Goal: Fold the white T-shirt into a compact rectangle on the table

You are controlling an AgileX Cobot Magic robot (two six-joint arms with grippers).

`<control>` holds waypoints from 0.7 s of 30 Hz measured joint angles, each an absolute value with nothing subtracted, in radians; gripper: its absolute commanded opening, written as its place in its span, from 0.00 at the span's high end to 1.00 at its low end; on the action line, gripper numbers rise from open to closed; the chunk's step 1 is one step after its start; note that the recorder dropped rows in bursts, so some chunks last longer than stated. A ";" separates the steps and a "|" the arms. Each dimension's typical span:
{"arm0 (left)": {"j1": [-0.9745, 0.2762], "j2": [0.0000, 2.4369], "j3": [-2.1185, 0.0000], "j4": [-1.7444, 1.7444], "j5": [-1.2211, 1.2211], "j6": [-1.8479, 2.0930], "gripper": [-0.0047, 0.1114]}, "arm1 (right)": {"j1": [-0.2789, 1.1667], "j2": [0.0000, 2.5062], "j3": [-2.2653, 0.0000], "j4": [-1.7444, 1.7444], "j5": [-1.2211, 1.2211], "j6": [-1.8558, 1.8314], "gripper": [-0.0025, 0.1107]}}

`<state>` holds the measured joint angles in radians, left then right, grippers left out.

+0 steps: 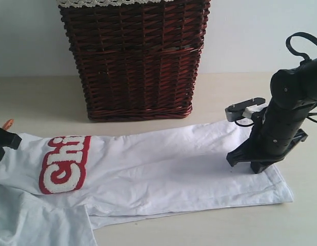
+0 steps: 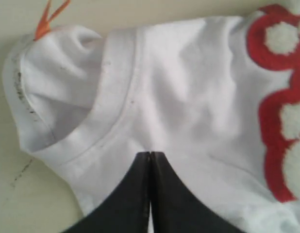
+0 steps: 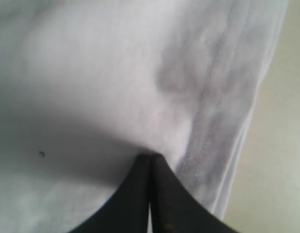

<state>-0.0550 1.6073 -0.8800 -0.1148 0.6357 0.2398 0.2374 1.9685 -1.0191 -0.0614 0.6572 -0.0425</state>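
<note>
White T-shirt [image 1: 163, 164] flat on the beige table [image 1: 40, 97], stretched sideways in front of a dark wicker basket [image 1: 135, 61]. Collar end at the left, hem end at the right. Folded lengthwise into a long strip, with a loose flap of cloth spilling toward the lower left corner. Red band [image 1: 63, 164] with fuzzy white letters near the left end. Orange tag [image 1: 8, 123] poking out past the collar.

Left gripper [image 1: 7, 139] only just in at the left edge of the exterior view, low over the collar end. Seen from its wrist camera: black jaws pressed together with no gap, tip above the cloth just beside the ribbed collar [image 2: 106, 131], red band off to one side.

Right arm black, coming down from the upper right and leaning toward the left, wrist bent. Right gripper [image 1: 253, 164] planted on the shirt near its right end. Seen from its wrist camera: jaws closed tight, tip on the white cloth just beside the stitched hem [image 3: 213, 121], fabric slightly puckered there. Unclear for either gripper whether any cloth is pinched between the jaws.
</note>
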 measured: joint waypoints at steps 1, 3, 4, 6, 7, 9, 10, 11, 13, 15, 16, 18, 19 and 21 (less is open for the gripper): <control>-0.066 1.602 -0.880 -0.148 0.657 0.285 0.96 | 0.237 1.969 -1.019 -0.065 0.660 -0.043 0.98; -0.095 1.598 -0.880 -0.227 0.699 0.386 0.96 | 0.237 1.969 -1.021 -0.072 0.664 -0.039 0.98; -0.117 1.598 -0.880 -0.273 0.725 0.456 0.96 | 0.237 1.969 -1.021 -0.076 0.667 -0.039 0.98; -0.177 1.598 -0.880 -0.349 0.771 0.588 0.96 | 0.237 1.969 -1.023 -0.082 0.679 -0.039 0.98; -0.213 1.598 -0.873 -0.371 0.787 0.633 0.96 | 0.237 1.969 -1.026 -0.084 0.686 -0.039 0.98; -0.285 1.598 -0.860 -0.381 0.809 0.680 0.96 | 0.237 1.971 -1.037 -0.092 0.712 -0.039 0.98; -0.326 1.598 -0.855 -0.381 0.812 0.693 0.96 | 0.236 1.973 -1.047 -0.096 0.732 -0.039 0.98; -0.368 1.598 -0.847 -0.369 0.818 0.703 0.95 | 0.236 1.974 -1.056 -0.099 0.754 -0.039 0.98; -0.441 1.598 -0.834 -0.336 0.823 0.712 0.91 | 0.236 1.974 -1.072 -0.103 0.791 -0.043 0.98; -0.513 1.598 -0.819 -0.298 0.827 0.717 0.85 | 0.236 1.970 -1.076 -0.107 0.819 -0.058 0.98; -0.551 1.598 -0.809 -0.281 0.829 0.720 0.82 | 0.233 1.967 -1.076 -0.109 0.836 -0.064 0.98; -0.615 1.598 -0.787 -0.261 0.829 0.721 0.76 | 0.234 1.956 -1.070 -0.115 0.851 -0.077 0.98; -0.640 1.598 -0.775 -0.258 0.824 0.721 0.72 | 0.234 1.946 -1.067 -0.119 0.858 -0.082 0.98; -0.676 1.598 -0.750 -0.252 0.810 0.716 0.67 | 0.232 1.920 -1.065 -0.122 0.858 -0.089 0.98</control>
